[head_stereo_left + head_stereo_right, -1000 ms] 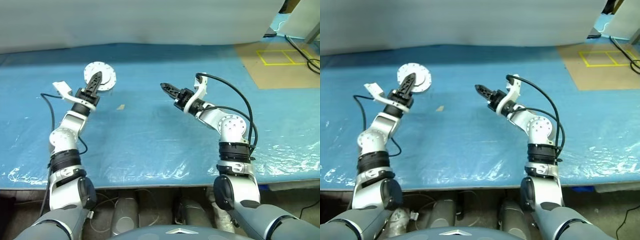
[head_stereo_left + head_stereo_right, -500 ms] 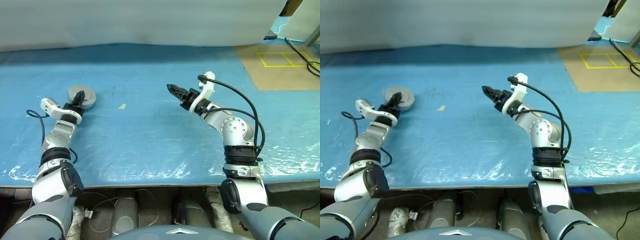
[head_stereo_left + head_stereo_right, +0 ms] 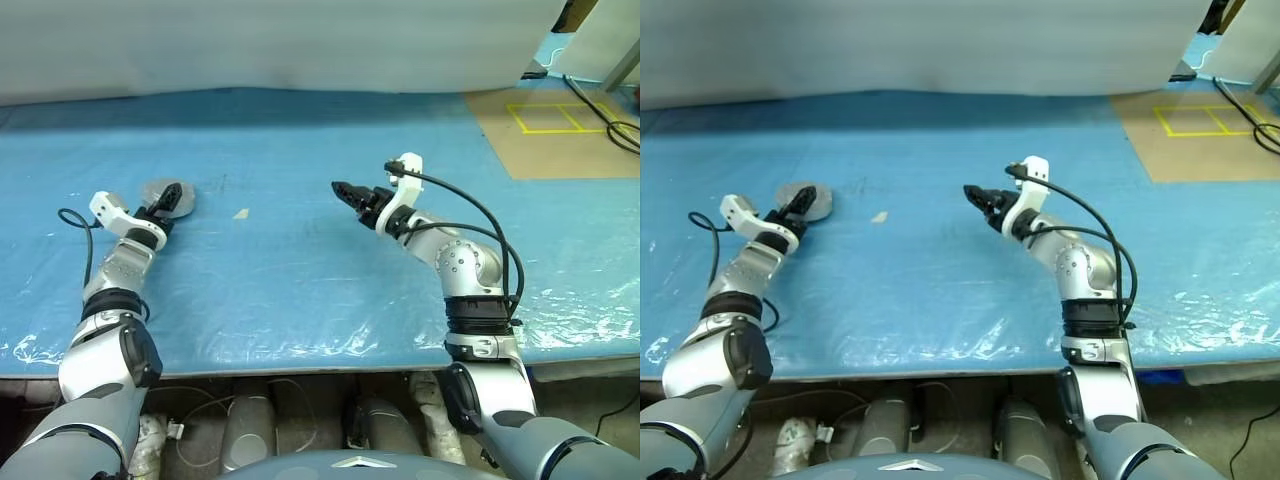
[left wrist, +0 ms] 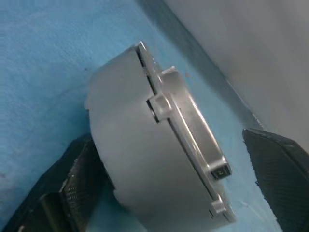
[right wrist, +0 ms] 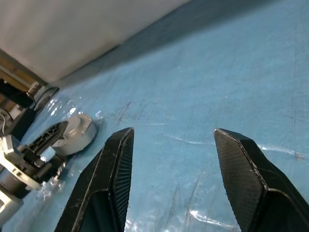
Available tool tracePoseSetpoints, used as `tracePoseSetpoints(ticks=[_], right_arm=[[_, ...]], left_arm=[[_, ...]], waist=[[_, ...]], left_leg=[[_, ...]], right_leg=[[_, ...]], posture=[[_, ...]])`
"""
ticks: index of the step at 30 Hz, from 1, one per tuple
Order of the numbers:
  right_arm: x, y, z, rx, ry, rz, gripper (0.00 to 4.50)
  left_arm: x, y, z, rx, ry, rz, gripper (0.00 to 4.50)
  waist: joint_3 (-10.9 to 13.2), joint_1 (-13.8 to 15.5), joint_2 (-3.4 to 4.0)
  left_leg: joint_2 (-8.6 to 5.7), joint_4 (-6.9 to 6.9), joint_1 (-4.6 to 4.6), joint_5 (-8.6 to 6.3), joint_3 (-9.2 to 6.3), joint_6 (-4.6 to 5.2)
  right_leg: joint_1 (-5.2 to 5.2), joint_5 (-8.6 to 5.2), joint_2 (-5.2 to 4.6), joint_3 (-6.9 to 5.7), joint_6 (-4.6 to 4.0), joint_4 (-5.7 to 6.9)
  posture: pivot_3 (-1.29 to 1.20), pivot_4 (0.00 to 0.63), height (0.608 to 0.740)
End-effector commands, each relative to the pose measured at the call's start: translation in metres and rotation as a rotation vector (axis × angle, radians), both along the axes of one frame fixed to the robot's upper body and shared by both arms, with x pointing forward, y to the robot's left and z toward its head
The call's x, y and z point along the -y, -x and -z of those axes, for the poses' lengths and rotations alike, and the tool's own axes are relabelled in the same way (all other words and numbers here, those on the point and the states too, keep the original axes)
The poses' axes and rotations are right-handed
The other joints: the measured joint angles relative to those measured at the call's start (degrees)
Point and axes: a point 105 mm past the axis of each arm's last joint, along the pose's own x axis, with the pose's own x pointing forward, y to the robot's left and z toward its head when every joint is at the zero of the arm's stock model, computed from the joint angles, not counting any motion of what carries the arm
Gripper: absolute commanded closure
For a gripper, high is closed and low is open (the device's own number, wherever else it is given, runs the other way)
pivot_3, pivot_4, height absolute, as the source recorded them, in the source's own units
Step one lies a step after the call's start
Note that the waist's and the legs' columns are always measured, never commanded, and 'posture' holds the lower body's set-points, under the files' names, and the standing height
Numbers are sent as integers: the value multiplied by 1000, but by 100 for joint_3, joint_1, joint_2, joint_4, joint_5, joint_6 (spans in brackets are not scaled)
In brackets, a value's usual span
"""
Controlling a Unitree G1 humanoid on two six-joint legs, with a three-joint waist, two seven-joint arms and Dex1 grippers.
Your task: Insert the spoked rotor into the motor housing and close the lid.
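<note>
The motor housing [image 4: 140, 145] is a short round silver drum lying on the blue table [image 3: 300, 260] at the far left. A thin lugged flange [image 4: 193, 130], apparently the lid, sits closed on one face. The spoked rotor is hidden. My left gripper [image 3: 165, 203] is low over the table with its fingers [image 4: 72, 183] open on either side of the drum; one finger is close to its wall, the other well apart. My right gripper [image 3: 345, 190] hovers over the middle of the table, open and holding nothing, pointing toward the housing [image 5: 77, 130].
A small tan scrap [image 3: 241, 213] lies on the table between the two grippers. At the back right is a brown board with yellow tape lines [image 3: 545, 120]. A pale sheet [image 3: 280, 40] hangs along the table's far edge. Crinkled plastic lines the front edge [image 3: 330, 345].
My left gripper came down and to the left with the housing, set it on the table and spread its fingers off it. The right gripper sank slightly.
</note>
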Motion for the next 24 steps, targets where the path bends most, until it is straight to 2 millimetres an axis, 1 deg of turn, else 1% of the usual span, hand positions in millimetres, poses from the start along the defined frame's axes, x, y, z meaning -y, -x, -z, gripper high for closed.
tracePoseSetpoints(ticks=[1,4,7,9,11,12,13,15,18,20,22,24], right_arm=[[-7,5,-7,46,10,-33,1778],[-10,4,-3,41,14,-37,1778],[-15,5,-1,37,11,-55,1778],[-17,5,0,39,17,-62,1778],[-18,4,-1,41,14,-61,1778],[-17,3,-2,50,13,-58,1778],[-17,2,-4,62,15,-55,1778],[-15,0,-8,101,32,-43,1778],[-13,-3,-17,187,89,-26,1778],[-16,-1,-26,277,143,-40,1778],[-20,2,-35,356,193,-61,1778],[-21,3,-42,415,239,-61,1778]], left_arm=[[-43,12,-26,41,-113,-128,69],[-77,27,-34,28,-175,-226,69],[-98,38,-44,32,-209,-278,69],[-105,42,-51,36,-241,-286,69],[-107,42,-65,78,-279,-263,69],[-104,41,-76,115,-294,-236,69],[-100,39,-86,154,-304,-205,69],[-80,34,-107,244,-323,-109,69],[-34,26,-134,372,-370,66,69],[-2,24,-151,446,-384,164,69],[26,25,-163,508,-386,250,69],[50,28,-170,549,-376,320,69]], waist=[[0,-6,0],[0,3,0],[0,11,0],[0,29,0],[0,39,0],[0,40,0],[0,41,0],[-1,43,-1],[-1,49,-1],[-1,37,-1],[-1,17,-1],[-1,-7,-1]], left_leg=[[1,-1,0,0,0,0],[2,-2,-1,0,0,0],[1,-2,1,0,0,-1],[-2,-3,5,0,0,-1],[-3,-2,9,-1,0,-1],[-3,-2,9,-1,0,-1],[-4,-1,10,-1,0,-1],[-4,0,10,0,1,-1],[-3,3,9,0,2,-1],[-4,3,9,0,6,-1],[-3,5,9,0,9,-1],[-1,5,8,0,10,0]], right_leg=[[-1,0,0,0,-1,0],[-4,0,1,-1,-1,-1],[-1,0,-1,-1,0,-1],[3,0,-4,-1,0,0],[7,0,-7,-2,0,0],[9,0,-8,-1,0,0],[10,0,-10,-1,0,0],[10,0,-11,-1,0,1],[10,1,-11,-4,-4,4],[10,2,-14,-4,-5,4],[9,4,-13,-3,-10,3],[6,5,-11,-3,-11,3]], posture=[[0,150,740],[0,150,740],[0,150,740],[0,150,740],[0,150,740],[0,150,740],[0,150,740],[0,150,740],[0,150,740],[0,150,740],[0,150,740],[0,150,740]])
